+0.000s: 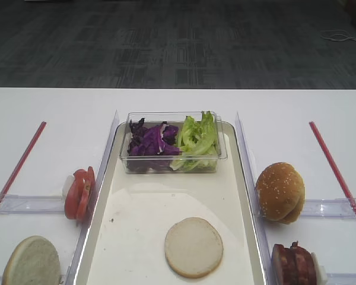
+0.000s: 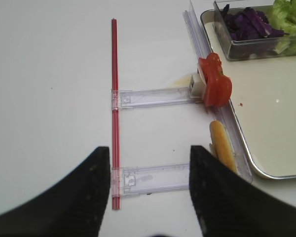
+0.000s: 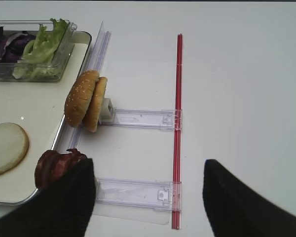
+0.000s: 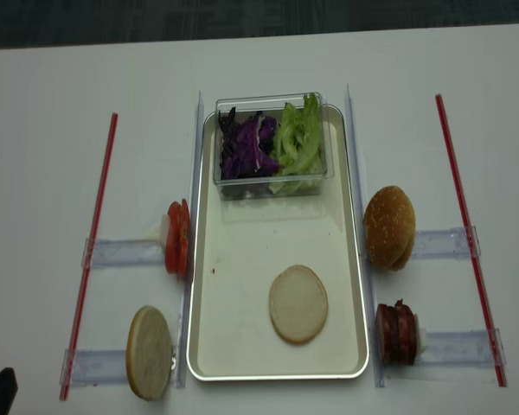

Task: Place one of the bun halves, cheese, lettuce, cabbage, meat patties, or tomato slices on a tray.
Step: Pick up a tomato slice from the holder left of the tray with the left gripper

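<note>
Your left gripper (image 2: pixel 148 187) hangs spread and empty over the bare table, well left of the tray (image 2: pixel 266 170). The tomato slices (image 2: pixel 216 85) stand on edge ahead and to its right, against the tray's left rim. Your right gripper (image 3: pixel 148 197) is spread too, holding nothing.

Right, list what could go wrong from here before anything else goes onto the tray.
1. The tomato slices stand on edge, packed together in their rack; a pinch may lift several or let one slip.
2. The patties sit tight against the tray rim, so a descending tool could knock it.
3. One flat bun half already lies on the tray; a piece dropped off-centre would miss it.
</note>
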